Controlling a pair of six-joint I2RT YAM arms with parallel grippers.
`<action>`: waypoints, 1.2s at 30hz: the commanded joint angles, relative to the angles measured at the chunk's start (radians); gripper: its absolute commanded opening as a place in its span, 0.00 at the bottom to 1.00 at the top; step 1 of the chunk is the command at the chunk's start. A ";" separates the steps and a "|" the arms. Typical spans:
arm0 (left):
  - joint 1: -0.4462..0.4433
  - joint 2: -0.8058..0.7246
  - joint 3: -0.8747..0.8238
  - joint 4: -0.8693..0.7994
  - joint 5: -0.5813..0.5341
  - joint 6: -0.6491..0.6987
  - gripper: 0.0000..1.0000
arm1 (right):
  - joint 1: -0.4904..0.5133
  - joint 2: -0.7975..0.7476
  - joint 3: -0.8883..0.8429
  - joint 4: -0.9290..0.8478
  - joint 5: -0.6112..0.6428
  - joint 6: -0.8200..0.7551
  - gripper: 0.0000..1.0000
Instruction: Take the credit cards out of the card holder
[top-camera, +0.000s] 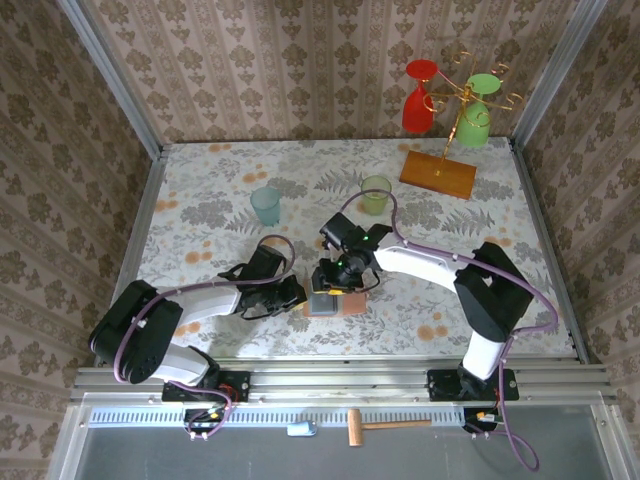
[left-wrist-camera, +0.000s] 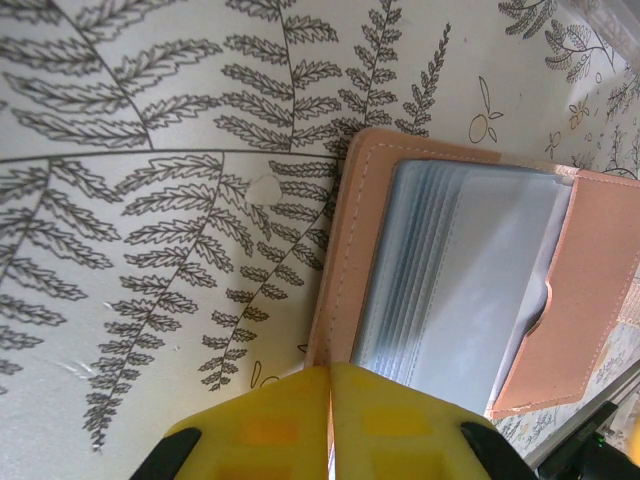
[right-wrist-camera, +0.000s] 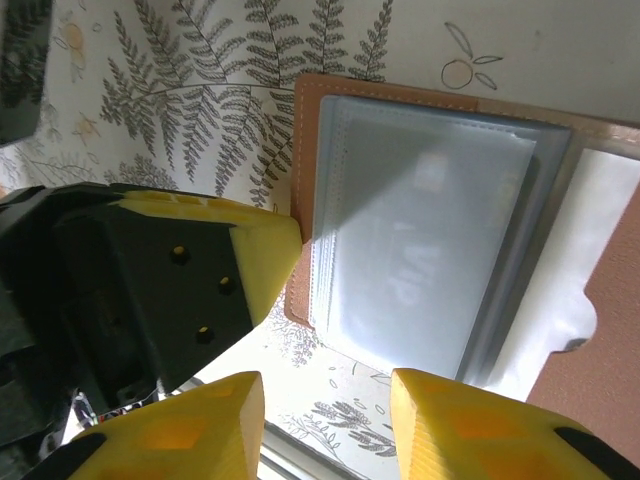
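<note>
The left claw, closed on the edge of the card holder, should hold it pinned. The right claw — half open, empty — must slip one finger gently into a pocket.

Layout, seen from above: holder lies opened flat on table, near the front edge, about mid-width. The left gripper is just left of it, tips at its left edge. The right gripper is just behind it, over its far side. Inside the holder, sleeves are stacked on one leaf, with a flap pocket on the other leaf beside them. Behind are the left cup and right cup, well apart. The stand is in the far right corner, right of the right cup. The hammer lies off the table, in front of the rail.
</note>
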 joint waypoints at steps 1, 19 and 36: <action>0.003 0.013 -0.012 -0.002 0.005 -0.003 0.10 | 0.007 0.030 0.000 0.006 -0.002 0.041 0.40; 0.010 0.020 -0.011 -0.005 0.005 0.001 0.10 | 0.008 0.102 -0.017 0.034 0.046 0.037 0.41; 0.016 0.032 -0.012 -0.006 0.006 0.004 0.10 | -0.010 0.067 -0.058 0.025 0.071 0.027 0.41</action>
